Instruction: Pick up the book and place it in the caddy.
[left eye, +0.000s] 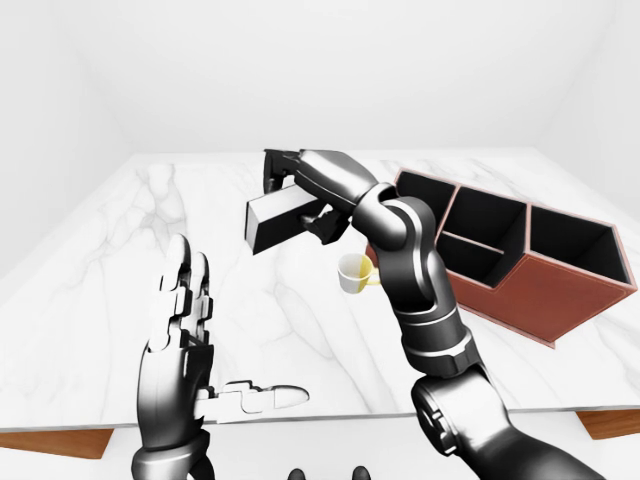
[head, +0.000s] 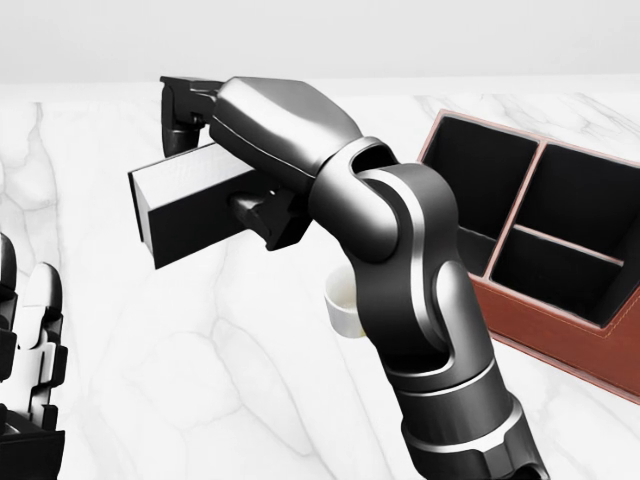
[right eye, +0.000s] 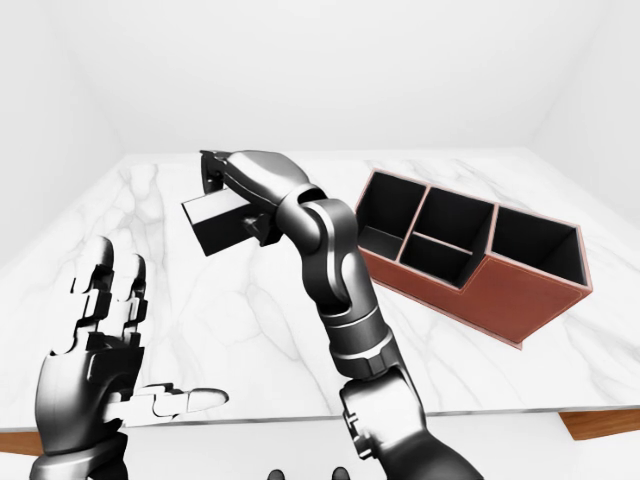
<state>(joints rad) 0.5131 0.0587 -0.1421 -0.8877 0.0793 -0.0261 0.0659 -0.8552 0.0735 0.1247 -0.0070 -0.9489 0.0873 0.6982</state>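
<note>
Gripping book (head: 195, 205) between right-hand fingers (head: 185, 115) (lifted off table (left eye: 120, 260)).

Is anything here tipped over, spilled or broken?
Nothing stands out. The book is tilted only because the right hand holds it up off the marble table. The caddy and small yellow cup sit upright, and nothing is spilled.

we see a small yellow cup (left eye: 352, 274) standing on the white marble table (left eye: 120, 260).
</note>
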